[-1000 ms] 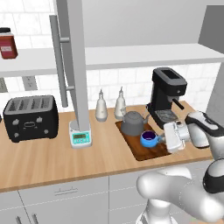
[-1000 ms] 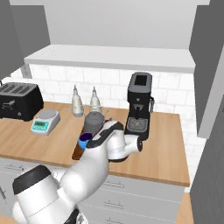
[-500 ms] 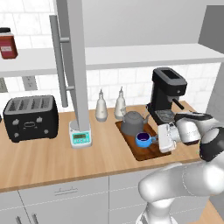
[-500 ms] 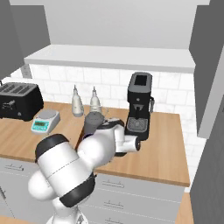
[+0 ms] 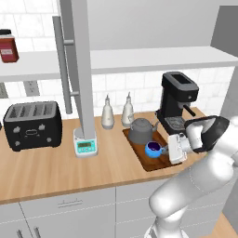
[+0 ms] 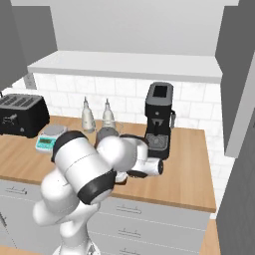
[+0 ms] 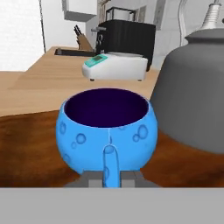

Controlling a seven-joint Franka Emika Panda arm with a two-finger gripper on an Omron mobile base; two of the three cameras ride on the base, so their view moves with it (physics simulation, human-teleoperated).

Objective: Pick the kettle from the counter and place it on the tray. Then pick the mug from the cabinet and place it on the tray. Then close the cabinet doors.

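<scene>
Mug (image 7: 107, 129) handle between tool (image 7: 110, 178) tips

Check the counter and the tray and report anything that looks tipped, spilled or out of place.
Nothing is spilled or tipped. The kettle and the mug both stand upright on the tray. The gripper is shut on the mug's handle. The things left undone are letting go of the mug and closing the cabinet doors, which stand open over the counter.

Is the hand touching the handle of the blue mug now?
Touching. In the hand view, both fingertips close on the mug's small handle with no gap; the mug sits on the tray beside the kettle.
</scene>
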